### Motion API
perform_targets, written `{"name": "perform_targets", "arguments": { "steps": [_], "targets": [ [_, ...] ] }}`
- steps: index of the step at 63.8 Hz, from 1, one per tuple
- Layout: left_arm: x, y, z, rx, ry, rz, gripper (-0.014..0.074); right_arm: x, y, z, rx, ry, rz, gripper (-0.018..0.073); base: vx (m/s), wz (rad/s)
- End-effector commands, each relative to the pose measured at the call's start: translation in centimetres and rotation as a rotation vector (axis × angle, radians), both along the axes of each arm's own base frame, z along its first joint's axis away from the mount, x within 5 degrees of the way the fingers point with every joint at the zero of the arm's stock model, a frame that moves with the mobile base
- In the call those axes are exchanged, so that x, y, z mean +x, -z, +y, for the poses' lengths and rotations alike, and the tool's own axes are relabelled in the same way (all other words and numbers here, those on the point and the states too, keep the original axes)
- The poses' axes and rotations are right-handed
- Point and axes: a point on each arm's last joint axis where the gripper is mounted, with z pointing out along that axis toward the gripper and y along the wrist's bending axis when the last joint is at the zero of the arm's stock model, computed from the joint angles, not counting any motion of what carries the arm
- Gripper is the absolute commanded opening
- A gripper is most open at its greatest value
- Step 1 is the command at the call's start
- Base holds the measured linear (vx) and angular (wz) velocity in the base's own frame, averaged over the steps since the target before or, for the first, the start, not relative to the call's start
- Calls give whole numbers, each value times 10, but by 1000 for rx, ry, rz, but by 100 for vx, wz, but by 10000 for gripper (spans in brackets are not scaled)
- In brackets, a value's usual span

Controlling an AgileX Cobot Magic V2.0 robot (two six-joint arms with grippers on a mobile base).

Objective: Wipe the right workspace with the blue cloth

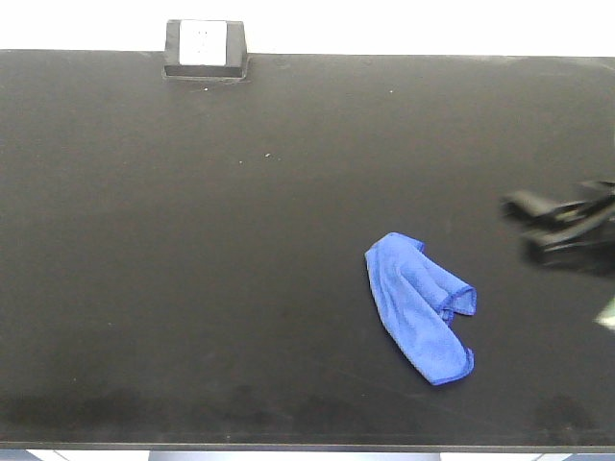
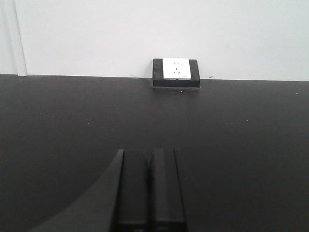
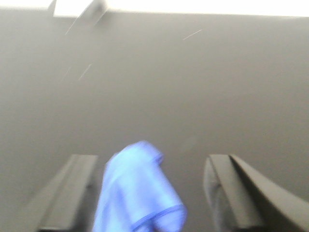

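Observation:
The blue cloth [image 1: 420,305] lies crumpled on the right workspace [image 1: 240,240], a matte black benchtop, right of centre and towards the front. My right gripper [image 1: 524,223] comes in blurred from the right edge, apart from the cloth. In the right wrist view the right gripper [image 3: 152,157] is open, and the blurred cloth [image 3: 137,193] shows between its fingers, lying on the bench [image 3: 193,87]. In the left wrist view my left gripper [image 2: 148,152] is shut with nothing in it, low over bare benchtop [image 2: 72,121]. The left gripper does not show in the front view.
A small black socket box with a white face [image 1: 205,48] stands at the bench's back edge, left of centre, against a white wall [image 2: 145,34]. It faces the left gripper as the socket box [image 2: 176,72]. The bench's front edge [image 1: 288,447] runs along the bottom.

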Motion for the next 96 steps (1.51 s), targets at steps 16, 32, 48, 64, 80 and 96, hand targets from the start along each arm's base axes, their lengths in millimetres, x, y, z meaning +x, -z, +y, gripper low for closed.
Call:
{"name": "perform_targets", "arguments": {
  "steps": [16,32,48,64,80,96],
  "targets": [
    [0,2,-1,-10,16,-68,-6,-43,1,-47,-197,231,-326,81,0,0],
    [0,2,-1,-10,16,-68,-6,-70,86,-44,-180,233,-433,-9,0,0],
    [0,2,-1,-9,16,-67,-6,-82,140,-43,-122,242,-377,-8,0,0],
    [0,2,-1,-9,16,-67,-6,-81,147,-43,-122,241,-289,-8,0,0],
    [0,2,-1,-9,16,-67,-6,-81,147,-43,-122,241,-288,-8,0,0],
    [0,2,-1,-9,16,-67,-6,-81,147,-43,-122,241,-288,-8,0,0]
  ]
}}
